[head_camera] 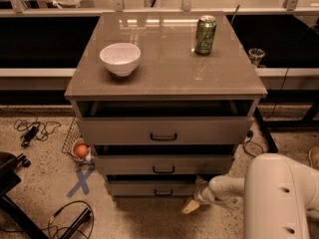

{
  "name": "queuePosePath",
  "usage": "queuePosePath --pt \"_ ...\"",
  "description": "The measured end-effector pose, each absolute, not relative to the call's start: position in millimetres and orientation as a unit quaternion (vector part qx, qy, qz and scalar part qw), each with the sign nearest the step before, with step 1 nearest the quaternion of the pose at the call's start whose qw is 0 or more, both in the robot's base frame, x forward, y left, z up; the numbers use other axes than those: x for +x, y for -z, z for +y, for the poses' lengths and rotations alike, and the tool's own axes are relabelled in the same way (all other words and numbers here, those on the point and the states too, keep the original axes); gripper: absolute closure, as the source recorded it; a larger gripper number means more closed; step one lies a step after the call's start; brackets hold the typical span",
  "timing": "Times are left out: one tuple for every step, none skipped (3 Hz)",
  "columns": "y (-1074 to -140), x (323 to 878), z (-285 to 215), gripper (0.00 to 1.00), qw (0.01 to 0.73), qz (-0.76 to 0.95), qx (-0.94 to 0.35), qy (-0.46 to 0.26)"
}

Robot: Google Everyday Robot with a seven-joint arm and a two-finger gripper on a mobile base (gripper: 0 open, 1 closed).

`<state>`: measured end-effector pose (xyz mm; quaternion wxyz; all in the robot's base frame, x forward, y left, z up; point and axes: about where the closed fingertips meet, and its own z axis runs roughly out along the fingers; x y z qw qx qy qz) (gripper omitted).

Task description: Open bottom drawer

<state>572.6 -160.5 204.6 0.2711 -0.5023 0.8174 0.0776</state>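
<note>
Bottom drawer [134, 188]: rigid panel, likely light, slides straight out. Take hold at small black handle [163, 192]. Claw [191, 206] low, right of handle; spread wide.

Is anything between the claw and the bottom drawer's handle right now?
Nothing visible does. The claw hangs low, just right of the handle on the bottom drawer, with no object in the gap between them.
</note>
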Motion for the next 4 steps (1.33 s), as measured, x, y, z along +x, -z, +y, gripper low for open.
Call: queuePosePath --pt "-196.4 581.8 -150.6 0.26 0.271 0.816 -0.502 -0.092" --pt "-192.0 583.9 -140.2 0.49 0.271 0.811 -0.507 -0.107" --pt "-209.4 575.7 -151.0 0.72 0.276 0.807 -0.512 -0.106" --pt "-262.7 522.6 -181.8 1.00 0.264 0.808 -0.517 -0.102"
